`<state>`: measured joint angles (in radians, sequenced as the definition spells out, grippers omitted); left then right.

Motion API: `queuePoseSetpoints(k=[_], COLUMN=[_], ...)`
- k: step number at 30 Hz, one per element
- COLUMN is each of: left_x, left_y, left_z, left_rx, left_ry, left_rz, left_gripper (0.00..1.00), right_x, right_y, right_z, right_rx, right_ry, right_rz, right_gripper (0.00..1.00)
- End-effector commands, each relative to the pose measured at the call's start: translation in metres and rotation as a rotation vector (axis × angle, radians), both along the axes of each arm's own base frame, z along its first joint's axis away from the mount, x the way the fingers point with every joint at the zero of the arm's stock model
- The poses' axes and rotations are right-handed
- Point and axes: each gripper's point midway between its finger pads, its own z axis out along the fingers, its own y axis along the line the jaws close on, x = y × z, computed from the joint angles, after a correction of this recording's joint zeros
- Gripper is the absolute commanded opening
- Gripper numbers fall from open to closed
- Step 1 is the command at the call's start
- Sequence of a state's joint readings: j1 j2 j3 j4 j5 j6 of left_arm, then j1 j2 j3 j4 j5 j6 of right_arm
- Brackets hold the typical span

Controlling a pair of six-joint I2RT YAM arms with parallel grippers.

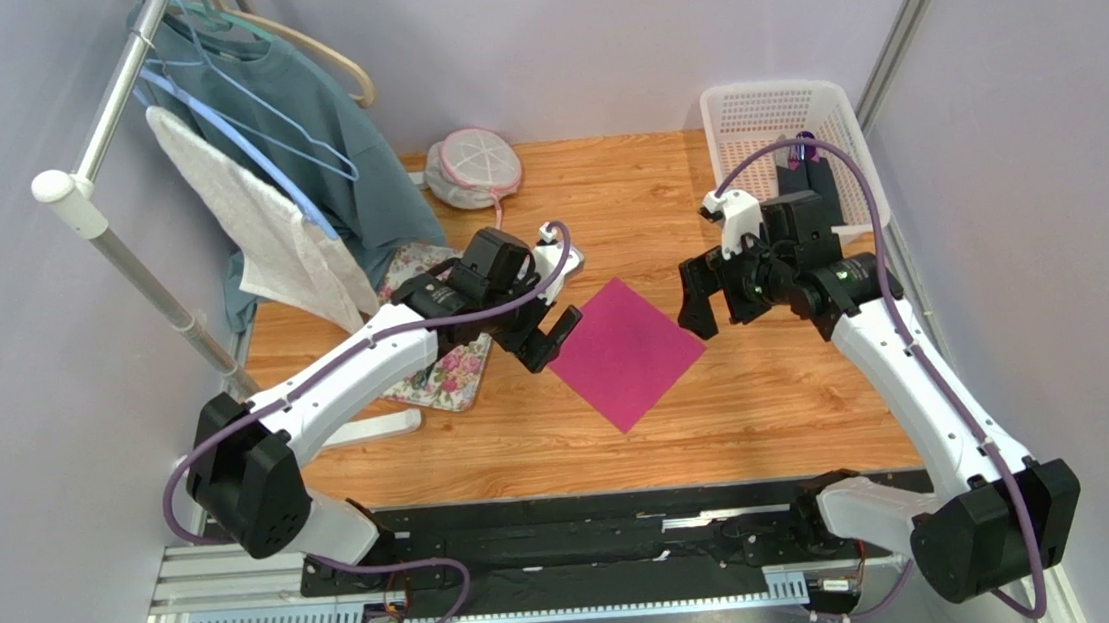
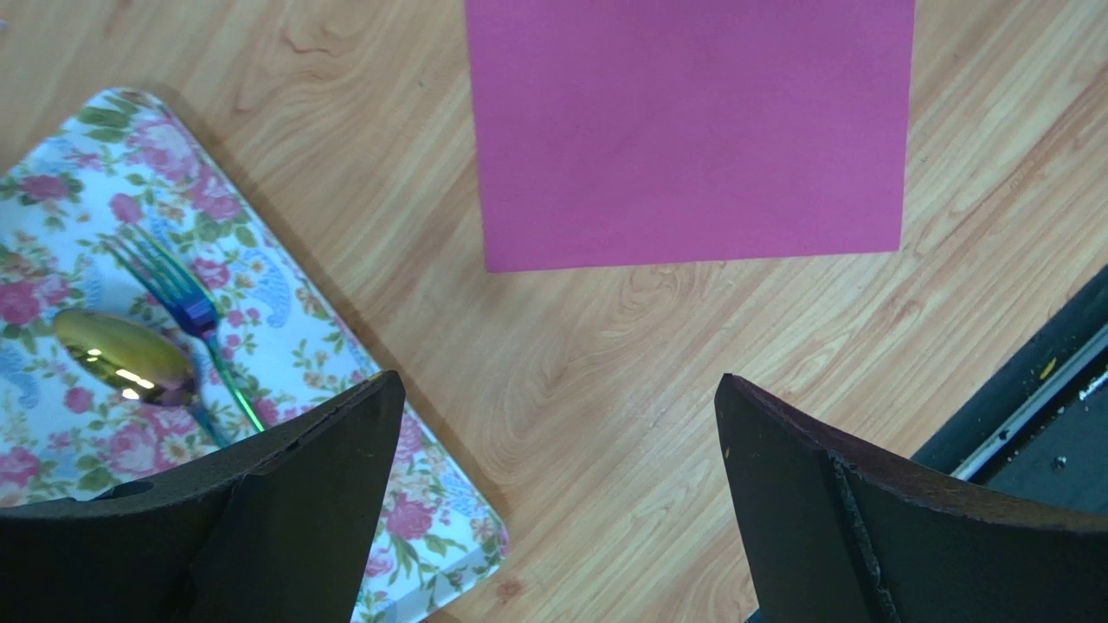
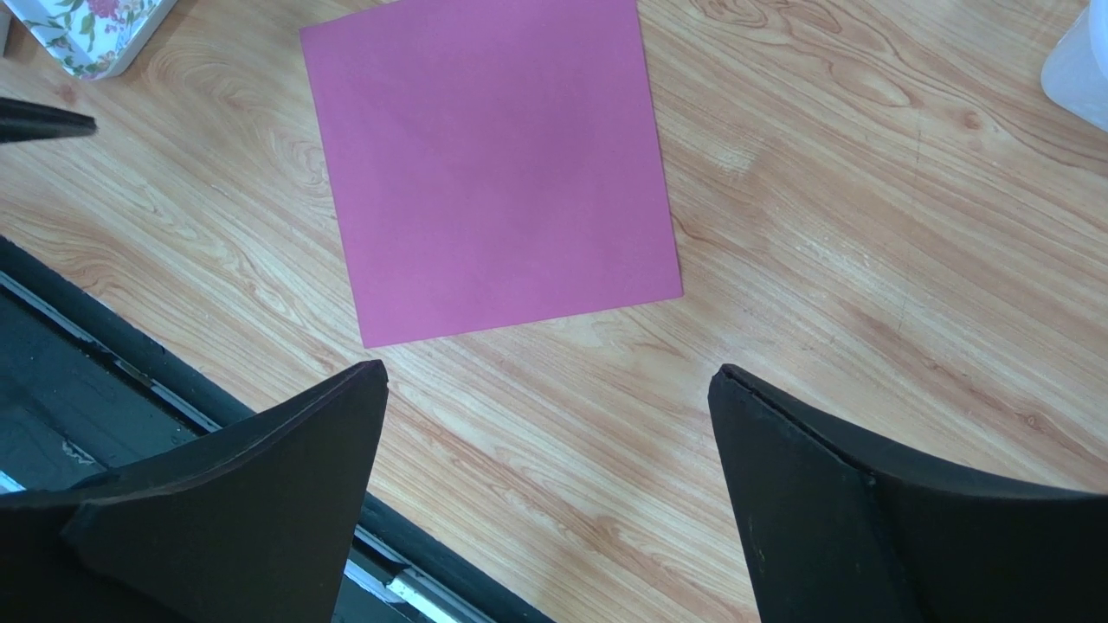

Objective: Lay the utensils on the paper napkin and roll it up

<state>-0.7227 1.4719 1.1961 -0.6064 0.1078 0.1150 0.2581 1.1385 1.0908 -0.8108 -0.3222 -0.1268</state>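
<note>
Left hand (image 2: 557,403) and right hand (image 3: 549,377) both spread, empty. Fork (image 2: 169,292), spoon (image 2: 124,357): stiff, probably slick; pinch across the handle. Napkin (image 2: 689,130): flimsy, so expect it to slide on the desk (image 2: 585,351).

Bright, even, diffuse; only faint soft shadows on table (image 1: 765,399). Small glare on spoon (image 2: 124,367). Sharp wood grain; fingers (image 2: 260,519) near-black, detail lost.

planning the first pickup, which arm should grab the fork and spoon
Left: the left gripper, open, hovers beside the floral tray holding fork and spoon; the right gripper is across the napkin.
</note>
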Motion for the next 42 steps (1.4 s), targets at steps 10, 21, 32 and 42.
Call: queuePoseSetpoints(k=[10, 21, 32, 42], left_x=[0.025, 0.056, 0.069, 0.09], left_y=[0.012, 0.049, 0.083, 0.098], left_z=[0.078, 0.033, 0.019, -0.051], left_rx=[-0.235, -0.106, -0.038, 0.021], left_ry=[-0.096, -0.101, -0.155, 0.037], left_rz=[-0.008, 0.013, 0.116, 0.351], left_gripper=[0.95, 0.99, 0.99, 0.89], right_x=[0.014, 0.014, 0.017, 0.014], right_y=[0.008, 0.012, 0.016, 0.017], right_z=[0.019, 0.01, 0.003, -0.001], right_rx=[0.033, 0.037, 0.038, 0.038], right_ry=[-0.02, 0.011, 0.055, 0.07], right_rz=[0.016, 0.044, 0.06, 0.072], right_gripper=[1.0, 1.0, 1.0, 1.0])
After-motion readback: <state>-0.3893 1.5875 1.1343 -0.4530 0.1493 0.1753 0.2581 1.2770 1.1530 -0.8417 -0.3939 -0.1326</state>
